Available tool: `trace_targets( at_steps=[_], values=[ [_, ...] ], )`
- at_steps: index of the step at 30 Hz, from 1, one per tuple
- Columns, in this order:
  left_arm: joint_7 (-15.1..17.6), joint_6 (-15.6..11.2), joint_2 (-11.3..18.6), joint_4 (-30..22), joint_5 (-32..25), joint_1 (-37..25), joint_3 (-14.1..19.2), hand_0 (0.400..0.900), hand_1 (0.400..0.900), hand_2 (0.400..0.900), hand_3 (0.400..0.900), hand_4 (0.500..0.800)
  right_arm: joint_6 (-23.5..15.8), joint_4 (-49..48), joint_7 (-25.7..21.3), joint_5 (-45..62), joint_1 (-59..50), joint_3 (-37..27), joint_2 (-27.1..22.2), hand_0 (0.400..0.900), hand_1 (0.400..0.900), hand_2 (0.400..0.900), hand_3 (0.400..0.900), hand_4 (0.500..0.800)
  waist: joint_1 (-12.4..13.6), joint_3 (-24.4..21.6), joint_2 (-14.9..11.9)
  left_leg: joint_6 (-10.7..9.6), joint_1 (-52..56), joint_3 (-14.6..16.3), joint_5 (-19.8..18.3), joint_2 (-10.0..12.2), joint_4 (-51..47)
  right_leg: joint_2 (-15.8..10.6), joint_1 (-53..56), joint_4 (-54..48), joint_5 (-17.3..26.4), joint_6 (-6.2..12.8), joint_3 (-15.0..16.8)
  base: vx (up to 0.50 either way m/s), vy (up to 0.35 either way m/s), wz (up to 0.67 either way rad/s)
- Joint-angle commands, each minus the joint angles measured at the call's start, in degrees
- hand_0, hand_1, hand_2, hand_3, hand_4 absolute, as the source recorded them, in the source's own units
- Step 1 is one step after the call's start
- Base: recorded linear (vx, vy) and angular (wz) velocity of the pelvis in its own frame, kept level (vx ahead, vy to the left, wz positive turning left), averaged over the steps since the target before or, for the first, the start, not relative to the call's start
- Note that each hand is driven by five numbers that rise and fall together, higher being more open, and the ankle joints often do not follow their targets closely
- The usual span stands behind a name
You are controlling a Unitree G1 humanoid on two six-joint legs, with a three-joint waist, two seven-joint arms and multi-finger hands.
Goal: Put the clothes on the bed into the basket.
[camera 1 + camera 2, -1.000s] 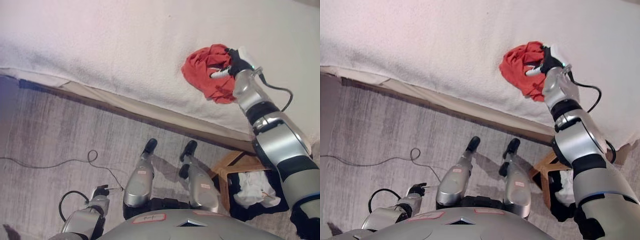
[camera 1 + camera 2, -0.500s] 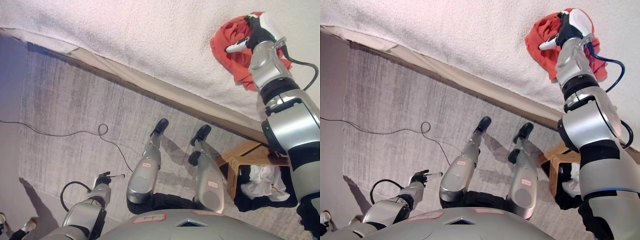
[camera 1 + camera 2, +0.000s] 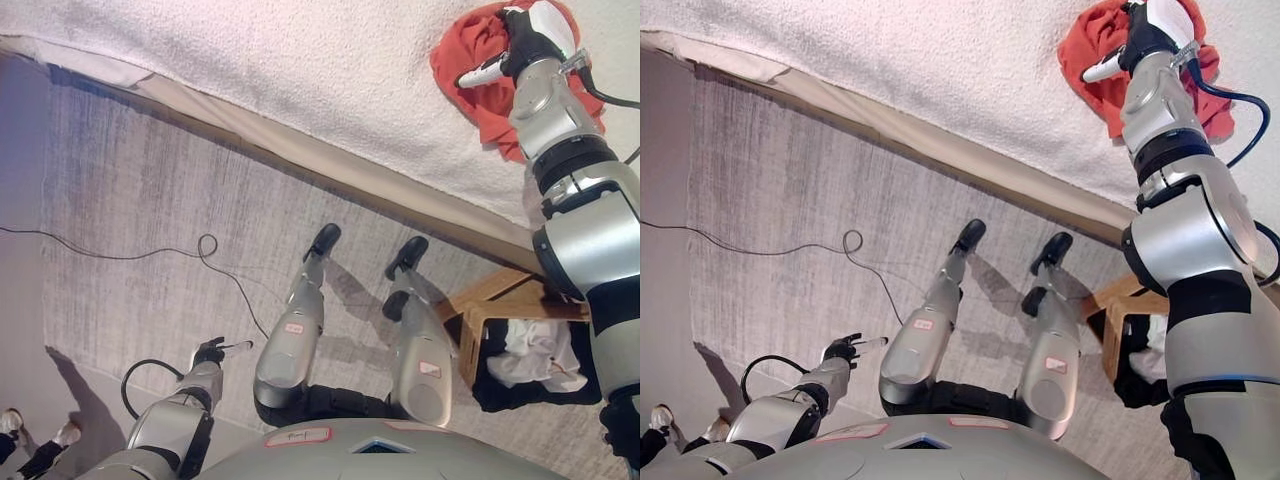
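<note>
A crumpled red cloth [image 3: 472, 52] lies on the white bed [image 3: 300, 60] at the upper right. My right hand [image 3: 525, 38] rests on top of it, reaching in from the right, with red folds showing on both sides of the wrist. The basket [image 3: 478, 318], a wooden frame with a black liner, stands on the floor at the lower right beside the bed. A white garment [image 3: 535, 352] lies inside it. Low at the lower left, over the floor and far from the bed, my left hand [image 3: 210, 352] hangs open and holds nothing.
The bed's edge [image 3: 300, 150] runs diagonally from upper left to lower right, with grey carpet [image 3: 150, 200] below it. A person's shoes [image 3: 40, 430] show at the lower left corner.
The camera has shifted, so the whole scene sits differently. My right hand, at the cloth's right edge a second ago, now lies over its middle. The left hand has moved a little.
</note>
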Motion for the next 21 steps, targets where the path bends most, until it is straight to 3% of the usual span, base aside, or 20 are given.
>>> trace_targets(
  at_steps=[1,19,21],
  values=[
    [0.8,0.7,3.7,0.9,-2.0,3.9,-2.2,0.9,0.9,0.9,0.9,0.8,-1.3,1.6,-0.3,1.6,-4.6,3.0,-1.6,0.4,0.4,0.4,0.4,0.5,1.0,-0.1,0.4,1.8,3.6,4.8,4.0,1.7,-7.5,-2.7,-4.0,8.8,-3.7,3.89,7.8,0.0,0.0,0.0],
    [0.7,-0.3,2.7,-1.4,-3.1,4.9,-4.3,0.9,0.9,0.9,0.9,0.8,-1.8,3.7,-1.4,1.1,-6.3,4.2,-2.8,0.4,0.4,0.4,0.4,0.5,0.8,0.1,1.6,2.0,5.4,5.4,3.7,0.9,-7.5,-3.3,-1.1,6.9,-2.5,4.44,8.2,-0.01,0.008,0.0],
    [0.5,-0.4,2.5,-1.5,-2.8,5.1,-4.4,0.9,0.9,0.9,0.9,0.8,-1.7,3.6,-1.7,0.8,-5.1,3.6,-3.6,0.4,0.4,0.4,0.4,0.5,0.3,-0.7,1.4,2.1,6.0,5.5,4.7,0.1,-7.5,-3.7,0.2,5.3,-0.1,4.29,8.0,-0.05,0.08,-0.06]
  ],
)
